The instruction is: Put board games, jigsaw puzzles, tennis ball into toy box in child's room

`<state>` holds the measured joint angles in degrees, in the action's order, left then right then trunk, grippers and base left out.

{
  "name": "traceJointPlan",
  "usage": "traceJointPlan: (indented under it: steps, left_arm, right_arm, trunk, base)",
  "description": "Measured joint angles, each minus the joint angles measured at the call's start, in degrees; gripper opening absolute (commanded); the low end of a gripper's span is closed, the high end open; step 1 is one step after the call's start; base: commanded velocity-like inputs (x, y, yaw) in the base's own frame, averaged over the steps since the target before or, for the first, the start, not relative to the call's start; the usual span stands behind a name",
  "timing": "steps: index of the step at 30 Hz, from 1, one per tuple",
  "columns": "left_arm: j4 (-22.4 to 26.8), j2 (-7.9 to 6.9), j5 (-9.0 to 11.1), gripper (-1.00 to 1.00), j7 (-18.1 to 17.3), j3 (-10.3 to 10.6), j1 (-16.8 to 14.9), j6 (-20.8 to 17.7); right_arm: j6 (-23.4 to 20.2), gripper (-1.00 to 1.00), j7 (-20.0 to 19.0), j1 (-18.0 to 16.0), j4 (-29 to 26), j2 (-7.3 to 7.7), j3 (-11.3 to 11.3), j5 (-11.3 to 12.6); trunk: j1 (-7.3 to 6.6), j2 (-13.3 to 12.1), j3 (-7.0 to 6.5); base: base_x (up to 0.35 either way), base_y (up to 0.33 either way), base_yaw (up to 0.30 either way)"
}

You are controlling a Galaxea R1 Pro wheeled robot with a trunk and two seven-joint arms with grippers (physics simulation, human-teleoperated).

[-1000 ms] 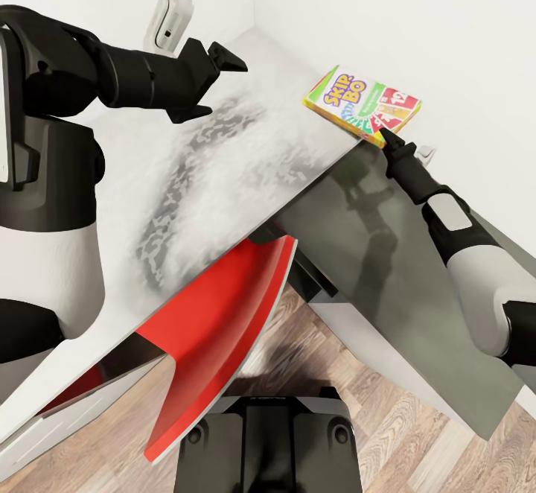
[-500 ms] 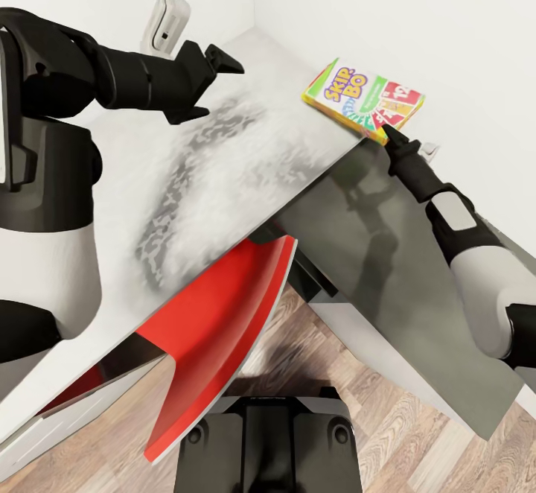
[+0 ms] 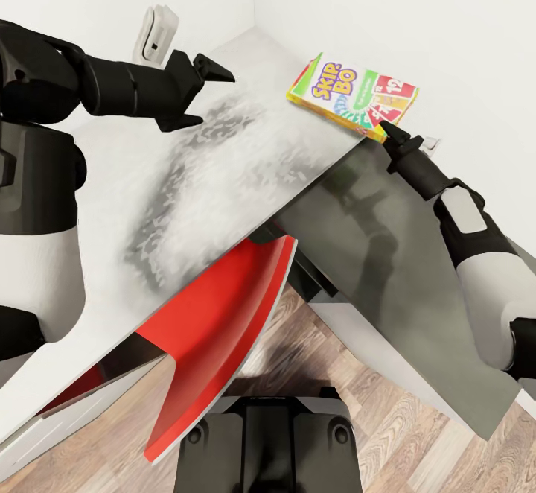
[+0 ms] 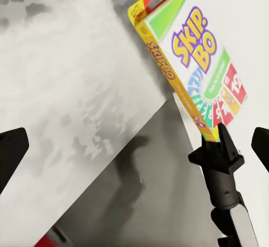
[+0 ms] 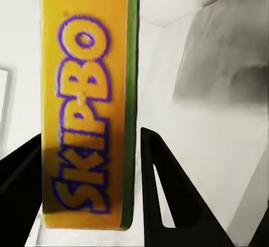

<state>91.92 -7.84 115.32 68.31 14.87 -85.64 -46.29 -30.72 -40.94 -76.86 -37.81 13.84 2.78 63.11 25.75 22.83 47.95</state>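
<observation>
Since the frame a second back, the Skip-Bo box [image 3: 351, 95] had swung a little to the left above the table and turned slightly, with the right gripper [image 3: 388, 132] following it at its near corner, and the left gripper [image 3: 199, 85] had drifted back toward the robot's left.

So the risk as I saw it: that grip was only on the very end of the box. In the right wrist view the yellow edge of the box [image 5: 89, 107] sat between the two dark fingers [image 5: 162, 191], jaws closed down to roughly the box's thickness, but whether both pads were actually pressing was hard to tell. A corner pinch like that could let the box swivel or slip out in the air, and it was held up above the corner of the light-grey table [image 3: 223, 180], beside the lower dark top.

Left jaws were wide open over the table, holding nothing.
</observation>
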Motion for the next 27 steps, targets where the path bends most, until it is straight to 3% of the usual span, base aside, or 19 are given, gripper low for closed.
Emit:
traceJointPlan:
  steps: [6,9,10,13,14,17,23,26,27]
  left_arm:
    - [0.00,-0.70,1.05,1.00,0.01,-0.14,0.30,0.22]
    - [0.01,-1.10,1.10,1.00,0.13,-0.28,0.45,0.35]
    - [0.02,-1.11,1.11,1.00,0.14,-0.28,0.45,0.35]
    - [0.00,-1.71,1.36,1.00,0.32,-0.37,0.49,0.36]
    - [0.01,-1.72,1.37,1.00,0.32,-0.37,0.49,0.37]
    - [0.00,-2.10,1.64,1.00,0.43,-0.52,0.69,0.36]
    - [0.00,-2.34,1.78,1.00,0.38,-0.44,1.13,0.31]
    - [0.03,-2.42,1.89,1.00,0.47,-0.11,1.60,0.35]
    - [0.03,-2.42,1.89,1.00,0.47,-0.11,1.61,0.35]
  right_arm:
    - [-5.94,-1.00,0.74,2.70,-5.57,0.06,0.12,0.13]
    - [-13.55,-1.00,2.71,4.62,-10.83,-0.02,0.25,0.38]
    - [-13.43,-1.00,2.73,4.64,-10.87,0.00,0.36,0.35]
    - [-20.18,-1.00,6.01,6.73,-17.33,-0.22,0.42,0.53]
    - [-20.11,-1.00,6.04,6.75,-17.39,-0.21,0.50,0.54]
    - [-24.35,-1.00,9.62,9.21,-24.76,-0.36,0.53,1.17]
    - [-27.17,-1.00,14.15,13.03,-35.11,-0.47,0.68,2.53]
    - [-28.83,-1.00,18.52,15.02,-41.18,-0.48,0.63,5.44]
    - [-28.83,-1.00,18.58,15.03,-41.24,-0.47,0.64,5.44]
  trunk:
    - [0.00,-0.01,0.00]
    - [0.00,0.00,0.00]
    - [0.00,0.00,0.00]
    - [0.00,0.00,0.00]
    - [0.00,0.00,0.00]
    - [0.00,0.00,0.00]
    - [0.00,0.00,0.00]
    - [0.00,0.00,-0.05]
    - [0.00,0.00,-0.08]
  base:
    - [0.000,0.000,0.000]
    - [0.000,0.000,0.000]
    - [0.000,0.000,0.000]
    - [0.000,0.000,0.000]
    - [0.000,0.000,0.000]
    - [0.000,0.000,0.000]
    - [0.000,0.000,0.000]
    - [0.000,0.000,0.018]
    - [0.000,0.000,0.042]
